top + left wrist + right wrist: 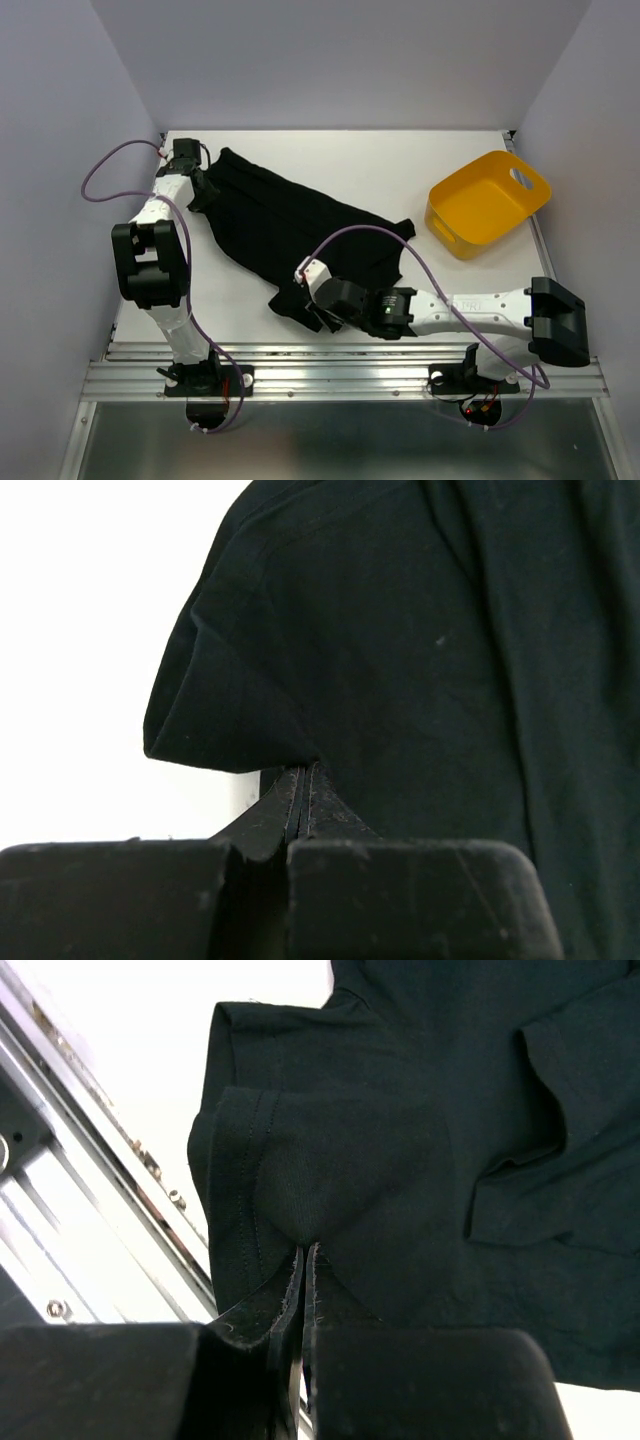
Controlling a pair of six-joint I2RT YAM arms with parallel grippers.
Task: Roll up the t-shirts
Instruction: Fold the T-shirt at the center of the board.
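The t-shirt (285, 220) is plain black knit, soft and matte, creased into long folds. It lies on the smooth white bench (400, 165) in a slanted band from ten o'clock toward six. The left jaws are pressed together on a bunched fold at its ten o'clock end. The right jaws are clamped on a stitched hem at six. A glossy, round-cornered yellow tub (468, 238) sits at two o'clock, almost touching the t-shirt.

Bright, even light with soft shadows — the white table (400, 170) blows out to glare in both wrist views. The black t-shirt (290, 215) swallows most fold detail.
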